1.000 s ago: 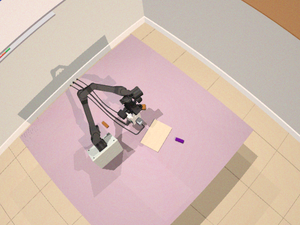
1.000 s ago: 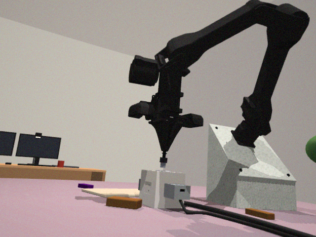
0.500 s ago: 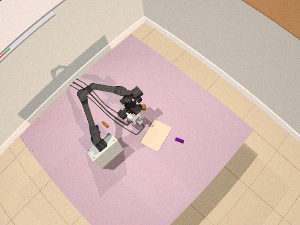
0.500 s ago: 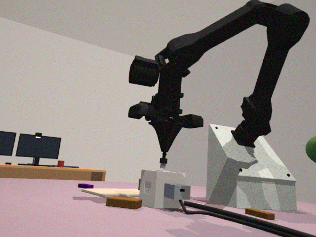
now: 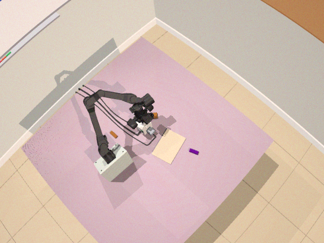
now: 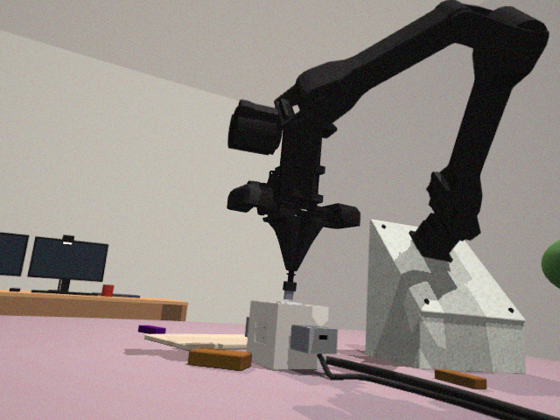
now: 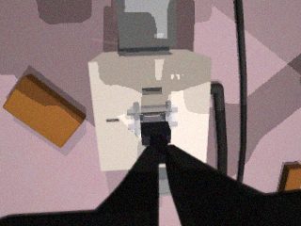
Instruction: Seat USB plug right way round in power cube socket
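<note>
While clamped: one claw [image 6: 289, 274], one plug [image 6: 288, 286].

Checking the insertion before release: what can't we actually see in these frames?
- Plug orientation and depth: in the wrist view the hand covers the back of the USB plug; the socket is blurred.
- Exterior view: the plug is too small to judge whether it is seated in the power cube.
- Top view: the hand and arm hide the cube's top face.
</note>
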Motion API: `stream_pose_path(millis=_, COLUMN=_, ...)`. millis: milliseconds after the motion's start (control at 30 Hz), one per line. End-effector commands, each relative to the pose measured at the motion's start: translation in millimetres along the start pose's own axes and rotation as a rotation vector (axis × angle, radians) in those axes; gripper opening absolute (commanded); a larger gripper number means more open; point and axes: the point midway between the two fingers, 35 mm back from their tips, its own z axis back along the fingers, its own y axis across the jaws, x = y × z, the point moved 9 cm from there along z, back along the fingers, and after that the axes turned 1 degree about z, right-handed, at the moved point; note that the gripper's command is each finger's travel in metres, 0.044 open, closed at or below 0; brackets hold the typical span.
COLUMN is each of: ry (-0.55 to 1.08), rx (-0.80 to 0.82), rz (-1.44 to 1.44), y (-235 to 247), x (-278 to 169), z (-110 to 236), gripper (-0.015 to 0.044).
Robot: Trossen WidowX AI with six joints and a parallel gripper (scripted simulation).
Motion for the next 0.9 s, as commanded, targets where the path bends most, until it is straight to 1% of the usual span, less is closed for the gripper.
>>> stream_pose_path(millis=0, ry=0.007, rx=-0.001, rz=-0.005, y=-0.6, x=-0.1, z=-1.5, gripper=0.0)
stream_pose_path(millis=867, ry=0.007, rx=-0.001, rz=-0.005, y=-0.6, x=-0.1, z=-4.6, gripper=0.0)
